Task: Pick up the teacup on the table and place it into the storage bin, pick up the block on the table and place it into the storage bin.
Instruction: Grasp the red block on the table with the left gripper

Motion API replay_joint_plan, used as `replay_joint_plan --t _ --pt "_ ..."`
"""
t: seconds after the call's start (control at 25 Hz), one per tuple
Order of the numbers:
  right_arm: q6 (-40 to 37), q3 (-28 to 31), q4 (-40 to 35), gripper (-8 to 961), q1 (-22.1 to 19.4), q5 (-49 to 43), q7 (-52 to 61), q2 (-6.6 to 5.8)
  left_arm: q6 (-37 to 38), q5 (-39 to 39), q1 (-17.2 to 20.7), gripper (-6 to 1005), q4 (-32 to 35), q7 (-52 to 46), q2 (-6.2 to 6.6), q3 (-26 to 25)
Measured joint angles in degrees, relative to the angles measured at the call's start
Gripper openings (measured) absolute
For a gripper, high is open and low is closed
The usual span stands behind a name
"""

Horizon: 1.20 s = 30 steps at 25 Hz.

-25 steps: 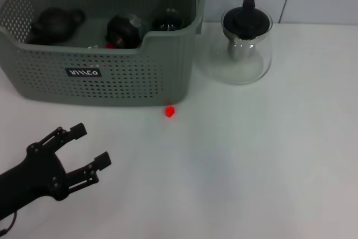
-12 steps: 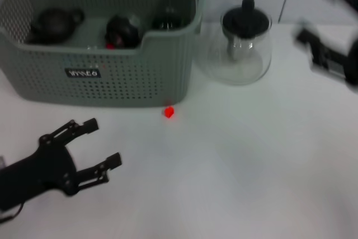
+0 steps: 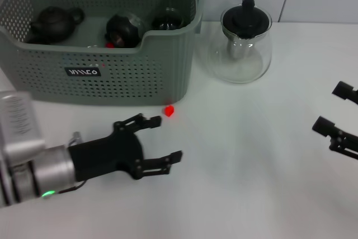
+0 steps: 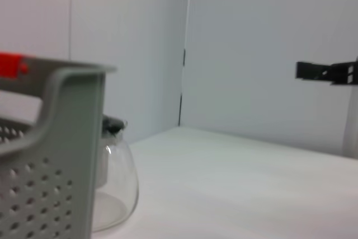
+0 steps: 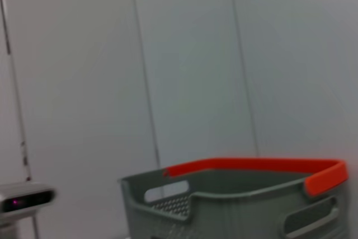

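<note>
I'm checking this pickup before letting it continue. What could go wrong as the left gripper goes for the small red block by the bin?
The red block is tiny and sits right against the storage bin, so the open left gripper may strike the wall or knock the block away. The glass teapot stands close beside the bin, and the open right gripper could bump it.

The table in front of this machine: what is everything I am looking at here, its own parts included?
storage bin: one, grey-green, perforated, orange tab on the rim, far left of the table.
dark teapots: three dark rounded pieces, inside the bin.
glass teapot: one, clear with a black lid, right of the bin.
block: one, small, red, on the table by the bin's front corner.
table: one, white.
left end effector: black, open, just short of the block.
right end effector: black, open, at the table's right edge.
</note>
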Motion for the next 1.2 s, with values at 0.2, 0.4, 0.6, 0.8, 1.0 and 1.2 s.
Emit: replay_joint_plan --t 0.2,0.4,0.6,0.8,1.0,1.2 --pt "-0.31 0.47 0.02 940 0.46 -1.96 0.27 0.03 -9.56 -0.28 -4.93 853 -7.04 3.10 -0.24 1.66" --pt "-2.10 3.97 0.45 940 0.95 -2.02 0.23 0.30 -20.16 -4.90 -8.08 832 -12.76 7.55 -0.57 -0.12" --pt "-2.81 6.92 1.74 940 2.49 -2.18 0.12 0.37 -24.72 -7.92 -8.78 823 -14.92 11.12 -0.62 -0.86" --pt "-3.24 7.94 2.41 940 3.72 -2.47 0.33 0.35 -25.21 -8.86 -8.85 824 -15.24 12.36 -0.60 -0.86" --pt "-3.36 7.97 2.45 940 4.13 -2.69 0.75 0.33 -25.58 -9.71 -9.04 824 -15.75 13.60 -0.60 -0.86" --pt "-3.40 8.00 2.49 940 4.12 -2.77 0.77 0.31 -25.89 -9.71 -9.44 824 -16.44 13.61 -0.60 -0.76"
